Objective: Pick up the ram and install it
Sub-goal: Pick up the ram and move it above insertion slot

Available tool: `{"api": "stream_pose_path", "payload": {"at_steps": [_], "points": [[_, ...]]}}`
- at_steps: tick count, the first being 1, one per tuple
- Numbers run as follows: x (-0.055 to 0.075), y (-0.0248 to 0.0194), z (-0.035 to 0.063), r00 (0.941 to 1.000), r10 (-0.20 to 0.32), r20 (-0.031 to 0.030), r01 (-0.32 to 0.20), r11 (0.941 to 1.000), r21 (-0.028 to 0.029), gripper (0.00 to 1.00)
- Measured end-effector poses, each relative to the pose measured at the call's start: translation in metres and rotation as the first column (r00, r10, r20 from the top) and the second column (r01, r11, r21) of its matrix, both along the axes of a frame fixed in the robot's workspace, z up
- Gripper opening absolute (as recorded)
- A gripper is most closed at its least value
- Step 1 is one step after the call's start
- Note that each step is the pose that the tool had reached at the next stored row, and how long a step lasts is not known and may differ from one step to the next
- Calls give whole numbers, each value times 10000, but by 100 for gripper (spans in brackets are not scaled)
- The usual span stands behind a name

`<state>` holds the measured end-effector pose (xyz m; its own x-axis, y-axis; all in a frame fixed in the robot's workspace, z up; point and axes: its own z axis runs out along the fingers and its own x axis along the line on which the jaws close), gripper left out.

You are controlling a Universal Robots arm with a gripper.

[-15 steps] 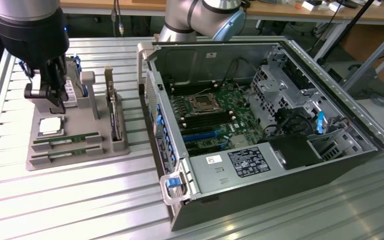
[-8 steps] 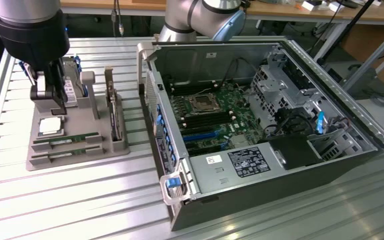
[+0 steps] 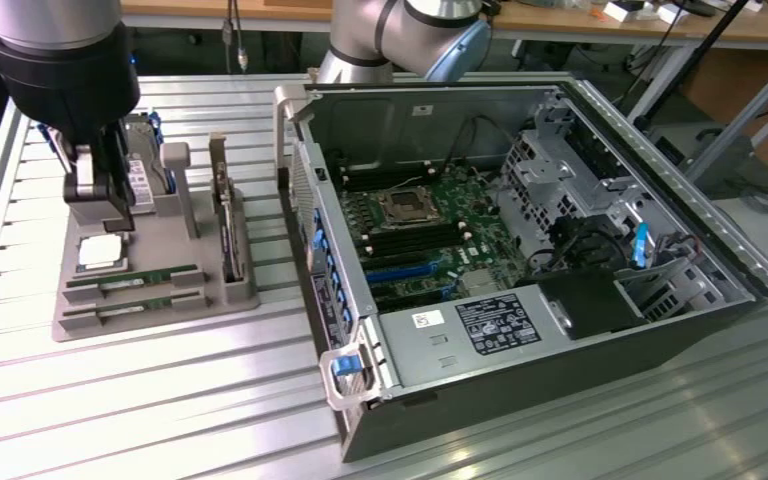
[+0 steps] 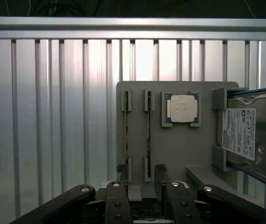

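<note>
Two ram sticks [image 3: 131, 280] lie in slots of a grey holder [image 3: 157, 320] on the exterior view's left. In the wrist view they appear edge-on as thin green strips, one ram stick [image 4: 126, 135] beside the other [image 4: 148, 135]. My gripper [image 3: 101, 205] hangs above the holder, open, and grips nothing. In the wrist view the gripper [image 4: 141, 170] shows its dark fingertips [image 4: 121, 169] apart, above the near ends of both sticks. The open computer case [image 3: 651, 330] with its green motherboard [image 3: 424, 225] lies on the exterior view's right.
The holder also carries a CPU chip [image 4: 181, 108], a silver hard drive [image 4: 254, 135] and an upright expansion card [image 3: 231, 230]. All of it rests on a ribbed aluminium table [image 3: 157, 400]. The case's raised wall [image 3: 307, 200] stands between holder and motherboard.
</note>
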<state>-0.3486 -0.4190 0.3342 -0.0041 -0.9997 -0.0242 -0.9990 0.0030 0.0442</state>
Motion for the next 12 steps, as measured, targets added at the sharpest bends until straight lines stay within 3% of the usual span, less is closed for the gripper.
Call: {"api": "stream_pose_path", "payload": {"at_steps": [12], "points": [[0,0,-45,10000,0,0,0,10000,0,36]]}}
